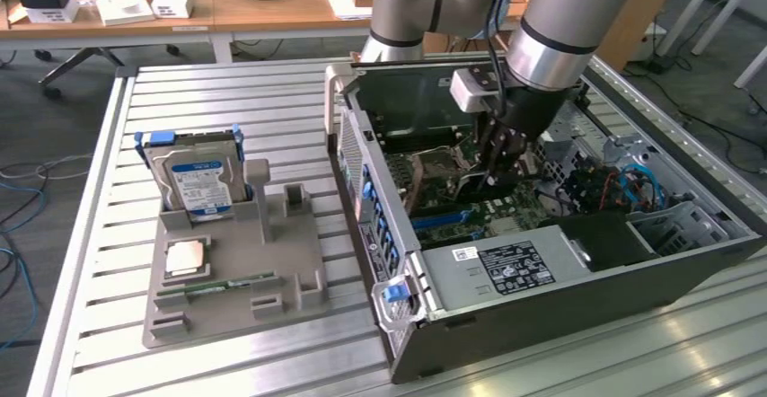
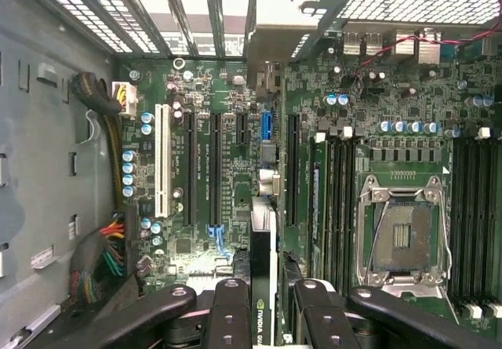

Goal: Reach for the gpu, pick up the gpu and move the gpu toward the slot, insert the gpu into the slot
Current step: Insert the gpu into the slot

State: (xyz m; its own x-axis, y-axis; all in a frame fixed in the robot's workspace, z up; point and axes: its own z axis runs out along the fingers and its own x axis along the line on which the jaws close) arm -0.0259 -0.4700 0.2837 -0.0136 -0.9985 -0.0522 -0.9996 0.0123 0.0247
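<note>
The arm reaches down into the open computer case [image 1: 671, 253] on the slatted metal table [image 1: 108, 235], its gripper [image 1: 494, 174] low over the green motherboard [image 1: 480, 217]. From the exterior view the gripper's fingers hide most of what they carry.

The wrist view makes it clear: the gripper [image 2: 267, 302] is partly closed, its black fingers [image 2: 227, 310] clamped on either side of the gpu [image 2: 263, 263]. The card stands on edge, seen from above as a thin strip, its long axis running parallel to the long connector strips on the board. It hangs over the slot [image 2: 265, 141], in line with it; whether its lower edge touches I cannot tell.

This view also shows the open silver processor socket [image 2: 401, 235]. The exterior view shows a grey holder [image 1: 240, 271] with a blue-labelled hard drive [image 1: 198, 181], well apart from the case.
</note>
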